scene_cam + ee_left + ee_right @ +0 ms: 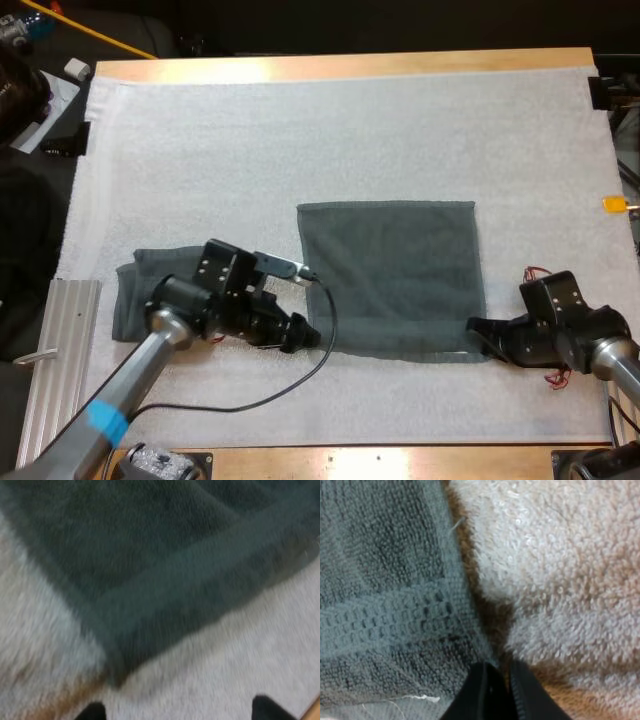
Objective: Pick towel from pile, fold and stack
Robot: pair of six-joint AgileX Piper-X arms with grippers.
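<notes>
The flat dark grey-green terry towel (390,275) lies spread right of the white mat's (350,130) middle, close to its near edge and squared to it, its long axis seemingly running left to right. I'd say the fold is only being set up. The right gripper (476,331) is pressed together at the near right corner, apparently pinching the hem, while the left gripper (306,336) stands spread just short of the near left corner. Next it must close there, then both lift evenly. A folded dark grey-green towel (135,290) lies by the mat's left edge.
</notes>
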